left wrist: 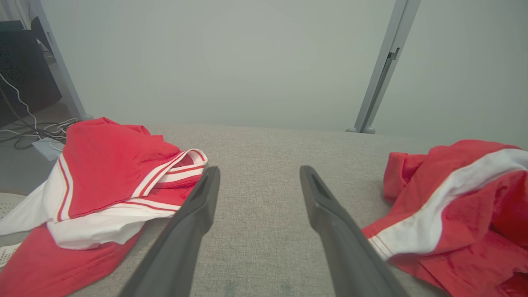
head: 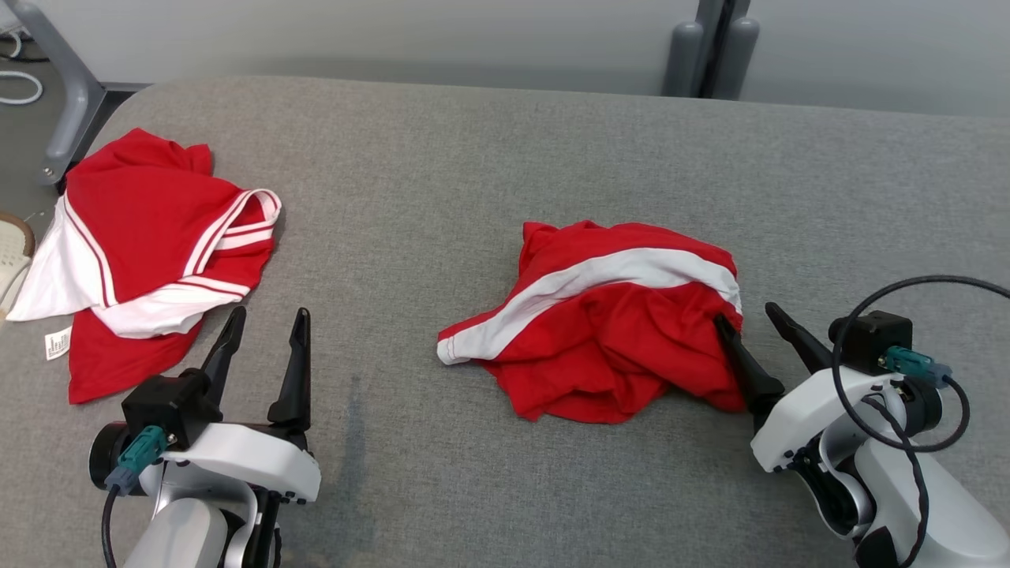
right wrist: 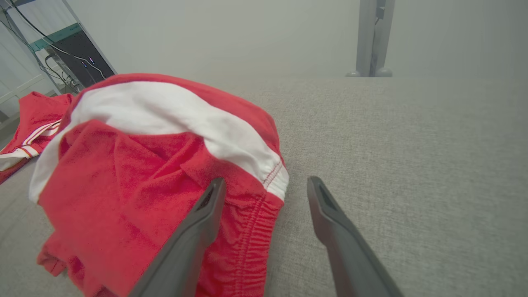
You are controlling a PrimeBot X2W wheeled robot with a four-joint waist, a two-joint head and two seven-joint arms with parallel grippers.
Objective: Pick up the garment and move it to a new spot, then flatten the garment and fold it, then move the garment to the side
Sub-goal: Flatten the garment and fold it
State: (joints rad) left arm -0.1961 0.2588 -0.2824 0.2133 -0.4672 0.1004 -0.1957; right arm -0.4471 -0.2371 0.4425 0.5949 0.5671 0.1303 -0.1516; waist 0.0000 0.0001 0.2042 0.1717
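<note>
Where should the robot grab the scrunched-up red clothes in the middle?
Probably the gathered elastic edge on the right side of the middle garment, coming from the right with the right gripper. That edge is bunched thick, raised off the table, and lies between the open fingers.

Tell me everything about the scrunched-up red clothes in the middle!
The red garment lies crumpled in a heap on the grey cloth-covered table, not spread flat. It looks like soft knit fabric, with a broad white band curving across its top and a gathered, stitched hem at its right edge. The right gripper stands open beside that edge, one finger against or just over the cloth; nothing is pinched.
</note>
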